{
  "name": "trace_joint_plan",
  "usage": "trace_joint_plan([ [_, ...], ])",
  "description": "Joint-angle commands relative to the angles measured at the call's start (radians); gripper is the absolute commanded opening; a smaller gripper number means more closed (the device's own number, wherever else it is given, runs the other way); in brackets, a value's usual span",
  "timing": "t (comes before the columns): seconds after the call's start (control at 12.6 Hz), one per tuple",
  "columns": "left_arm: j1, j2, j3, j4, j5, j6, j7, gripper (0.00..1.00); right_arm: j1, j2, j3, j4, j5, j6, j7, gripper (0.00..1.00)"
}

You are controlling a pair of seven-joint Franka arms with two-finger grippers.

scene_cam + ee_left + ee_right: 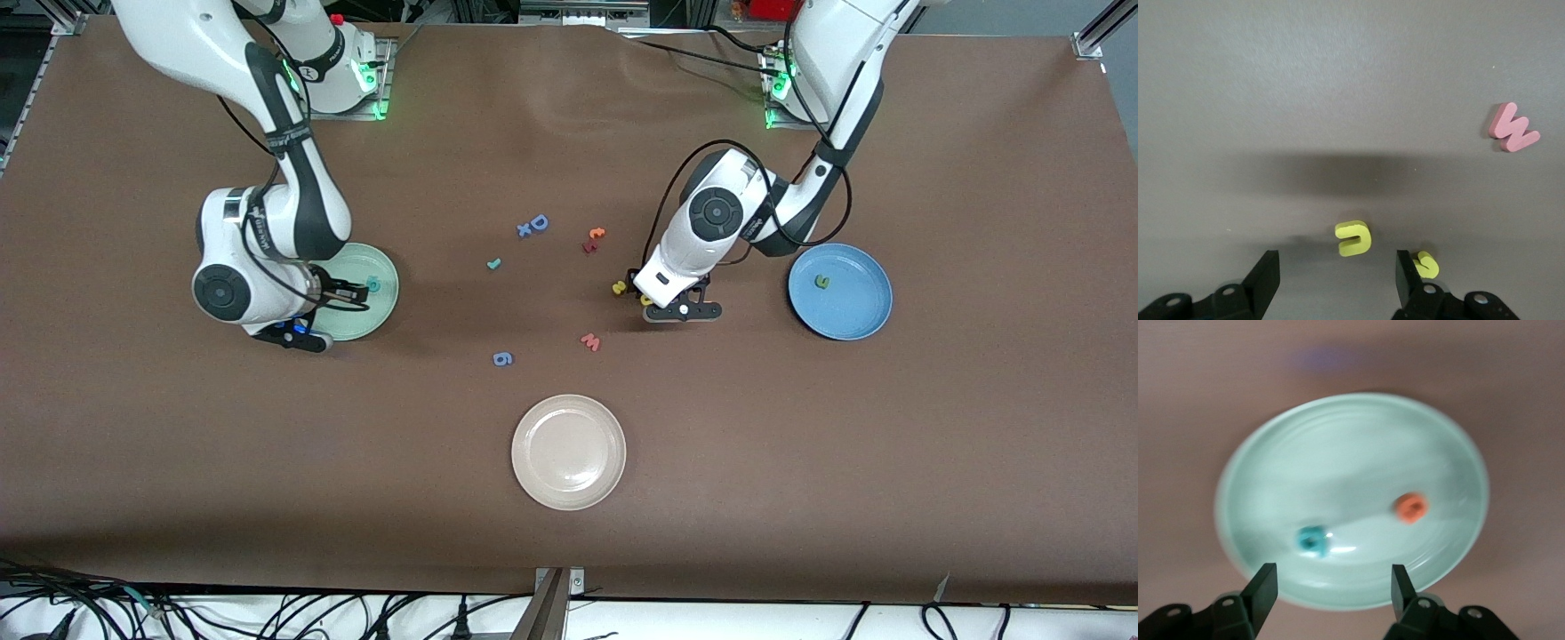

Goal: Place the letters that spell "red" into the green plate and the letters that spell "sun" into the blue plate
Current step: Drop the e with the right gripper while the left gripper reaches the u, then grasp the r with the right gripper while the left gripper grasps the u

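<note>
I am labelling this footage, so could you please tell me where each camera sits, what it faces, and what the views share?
Front view: high across the table, facing both arms' bases; shows both arms.
Left wrist view: on the left arm's wrist, looking down at the yellow u, yellow s and pink w; the left gripper stands open.
Right wrist view: on the right wrist, over the green plate; the right gripper stands open.
Shared: the pink w and green plate also show in front.

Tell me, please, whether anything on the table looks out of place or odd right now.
Nothing looks spilled or damaged. The loose letters are simply scattered mid-table, and the pink "w" lies askew near the yellow "u". The cream-white plate holds nothing, while the green plate and blue plate each already hold letters.
</note>
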Motion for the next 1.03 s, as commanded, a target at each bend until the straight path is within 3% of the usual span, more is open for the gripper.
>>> trace_joint_plan([
  [0.0,-0.022,0.029,0.01,0.025,-0.031,0.022,-0.062,0.78,0.002,-0.037,0.083,0.0,0.008,-0.007,0.166,0.72],
  [0.32,-0.036,0.056,0.016,0.025,-0.027,0.041,-0.067,0.78,0.018,-0.039,0.223,-0.008,0.003,0.116,0.453,0.69],
  [0.56,-0.037,0.061,0.021,0.025,-0.028,0.05,-0.067,0.78,0.133,-0.011,0.228,-0.023,0.0,0.241,0.657,0.65],
  [0.95,-0.039,0.079,0.035,0.025,-0.028,0.077,-0.067,0.75,0.221,0.01,0.228,-0.147,-0.005,0.484,0.774,0.65],
])
